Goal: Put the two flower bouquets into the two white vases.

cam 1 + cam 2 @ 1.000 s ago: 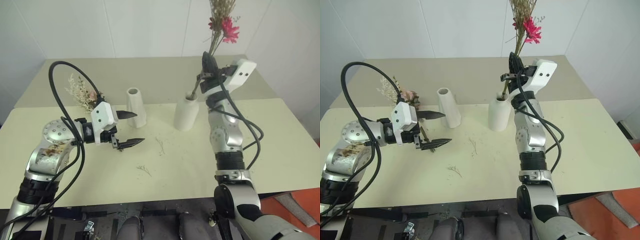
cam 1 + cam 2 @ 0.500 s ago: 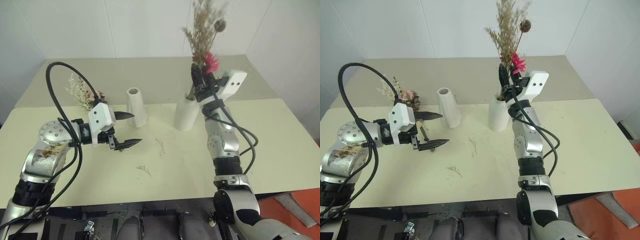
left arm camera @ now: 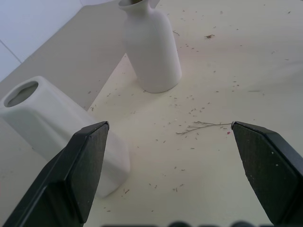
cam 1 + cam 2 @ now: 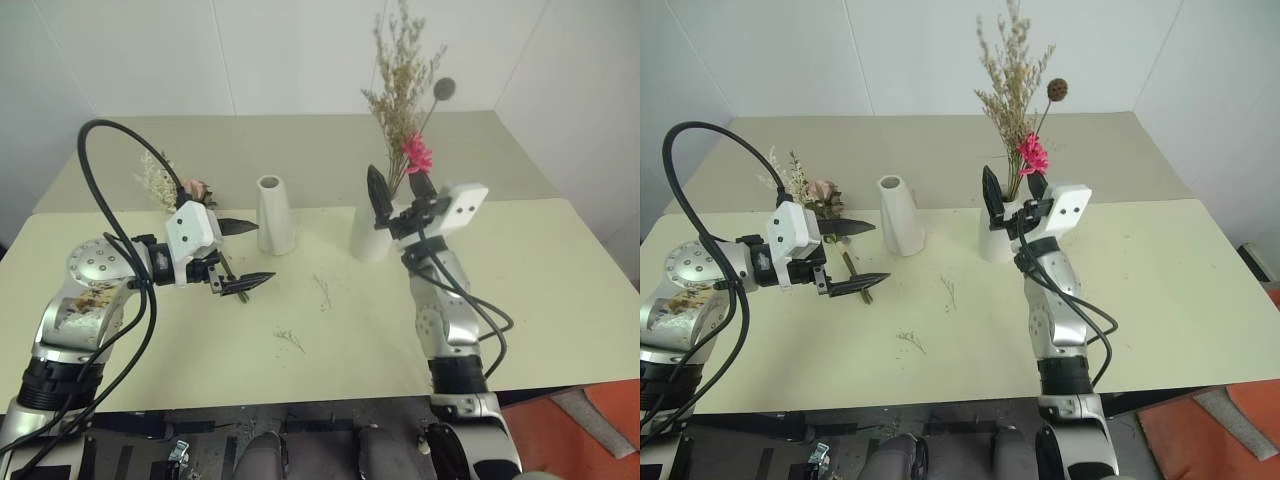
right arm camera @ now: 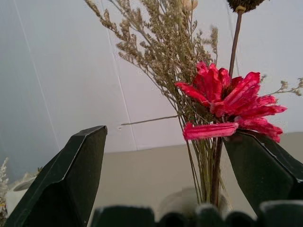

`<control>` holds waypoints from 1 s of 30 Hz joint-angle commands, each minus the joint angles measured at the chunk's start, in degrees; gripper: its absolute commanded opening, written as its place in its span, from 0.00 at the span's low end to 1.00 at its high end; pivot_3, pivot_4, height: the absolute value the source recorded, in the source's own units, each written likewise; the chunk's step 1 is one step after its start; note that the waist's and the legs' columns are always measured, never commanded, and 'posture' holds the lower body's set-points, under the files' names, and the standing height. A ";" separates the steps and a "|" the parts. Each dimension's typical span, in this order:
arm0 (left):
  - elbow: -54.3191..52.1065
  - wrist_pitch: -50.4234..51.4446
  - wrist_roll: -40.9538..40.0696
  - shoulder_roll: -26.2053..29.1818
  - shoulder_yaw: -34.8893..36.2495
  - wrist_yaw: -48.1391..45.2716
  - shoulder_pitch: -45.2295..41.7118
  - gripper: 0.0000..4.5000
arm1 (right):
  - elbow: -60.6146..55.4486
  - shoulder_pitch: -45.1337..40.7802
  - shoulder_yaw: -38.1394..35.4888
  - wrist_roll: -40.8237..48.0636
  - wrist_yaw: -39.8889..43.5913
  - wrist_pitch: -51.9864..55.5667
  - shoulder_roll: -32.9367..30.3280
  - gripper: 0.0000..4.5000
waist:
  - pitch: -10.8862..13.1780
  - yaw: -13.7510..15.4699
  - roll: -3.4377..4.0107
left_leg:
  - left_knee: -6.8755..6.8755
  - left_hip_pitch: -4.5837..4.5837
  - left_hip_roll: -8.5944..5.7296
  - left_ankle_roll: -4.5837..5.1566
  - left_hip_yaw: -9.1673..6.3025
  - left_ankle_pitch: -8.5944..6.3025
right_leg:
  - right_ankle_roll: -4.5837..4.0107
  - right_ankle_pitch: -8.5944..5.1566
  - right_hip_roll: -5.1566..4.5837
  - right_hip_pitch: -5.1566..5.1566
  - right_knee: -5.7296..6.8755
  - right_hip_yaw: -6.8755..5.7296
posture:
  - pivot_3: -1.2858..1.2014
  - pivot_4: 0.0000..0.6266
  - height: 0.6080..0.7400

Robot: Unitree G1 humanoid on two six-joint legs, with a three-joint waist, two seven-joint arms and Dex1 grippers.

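The bouquet with the bright pink daisy (image 4: 417, 154), beige sprigs and a round seed head stands upright in the shorter rounded white vase (image 4: 365, 240). My right gripper (image 4: 397, 194) is open just in front of the vase's neck, its fingers either side of the stems without touching them; the daisy (image 5: 227, 101) shows between them. The tall cone vase (image 4: 272, 215) stands empty to the left. The pale rose bouquet (image 4: 176, 186) lies on the table behind my left gripper (image 4: 240, 256), which hovers open and empty. The left wrist view shows both vases (image 3: 151, 47) (image 3: 61, 137).
Loose twig scraps (image 4: 290, 340) (image 4: 322, 290) lie on the pale yellow table (image 4: 560, 300) in front of the vases. A second table (image 4: 320, 140) joins it behind, against a white wall. An orange patch of floor (image 4: 600, 420) shows past the table's right front corner.
My right gripper has opened and let go of the daisy bouquet, which has sunk into the rounded vase. The right hand has come down and back. The left gripper has stayed put.
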 commanded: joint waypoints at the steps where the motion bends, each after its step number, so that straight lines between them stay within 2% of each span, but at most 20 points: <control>1: 0.04 -1.36 0.01 0.82 1.09 -0.19 -0.34 1.00 | -6.45 1.94 1.21 -0.87 0.95 1.37 -2.08 1.00 | 0.00 0.00 0.00 | 0.00 0.01 0.00 0.00 0.00 0.00 | 0.00 0.00 0.00 0.01 0.00 0.00 | 0.52 0.24 1.00; 5: 0.70 -1.75 0.19 1.09 1.16 -0.50 -0.14 1.00 | -10.53 5.49 3.25 -2.42 4.55 3.93 -7.61 1.00 | 0.00 0.01 0.00 | 0.00 0.04 0.00 -0.01 0.01 0.00 | 0.00 -0.01 0.01 0.03 -0.01 0.00 | 0.52 0.24 1.00; 10: -0.20 -1.03 -0.74 1.27 2.70 0.51 1.66 1.00 | -16.90 9.99 3.02 0.38 11.59 10.35 -16.85 1.00 | 0.00 0.09 -0.01 | 0.01 0.03 0.00 0.00 0.02 0.00 | 0.00 -0.01 0.01 0.05 -0.04 0.00 | 0.52 0.24 1.00; 13: -6.78 5.74 -11.78 -2.99 12.55 5.88 8.77 1.00 | -23.92 13.46 0.16 7.03 17.90 20.31 -26.40 1.00 | 0.00 0.04 0.00 | 0.00 0.03 0.01 0.00 0.02 0.00 | 0.00 -0.01 0.00 0.05 -0.04 0.02 | 0.52 0.24 1.00; 15: -11.03 9.51 -16.31 -5.07 17.26 10.02 12.98 1.00 | -27.25 13.96 -1.15 10.80 19.74 25.35 -30.71 1.00 | 0.00 -0.04 0.00 | 0.03 -0.01 0.08 0.06 -0.08 -0.03 | 0.00 -0.01 -0.01 0.04 -0.09 0.03 | 0.52 0.24 1.00; 19: -17.71 19.56 -22.25 -9.47 23.23 23.94 19.71 1.00 | -30.91 11.53 -3.18 18.05 26.69 29.78 -37.35 1.00 | 0.00 0.22 -0.03 | 0.05 0.27 0.09 0.07 -0.25 -0.04 | -0.01 -0.03 -0.01 0.22 -0.25 0.08 | 0.52 0.24 1.00; 22: -21.78 27.20 -21.71 -11.07 24.43 35.36 21.77 1.00 | -31.29 8.27 -2.22 19.70 32.50 29.38 -40.75 1.00 | 0.02 0.32 -0.07 | 0.07 0.60 0.06 0.07 -0.23 -0.04 | -0.01 -0.04 0.01 0.52 -0.19 0.13 | 0.52 0.24 1.00; 26: -23.30 39.29 -22.23 -16.86 25.02 55.91 13.22 1.00 | -29.58 1.71 1.97 18.51 34.40 33.17 -42.88 1.00 | 0.06 1.08 -0.37 | 0.10 1.21 0.03 0.05 -0.13 -0.03 | 0.00 -0.06 0.03 1.24 -0.24 -0.03 | 0.52 0.24 1.00; 30: -20.27 46.34 -19.03 -21.91 23.86 67.83 5.23 1.00 | -26.59 -2.38 4.50 17.38 35.74 33.72 -42.04 1.00 | 0.00 1.70 -0.47 | 0.11 1.20 -0.01 -0.01 -0.17 0.01 | -0.06 -0.02 0.03 1.27 -0.29 -0.08 | 0.52 0.24 1.00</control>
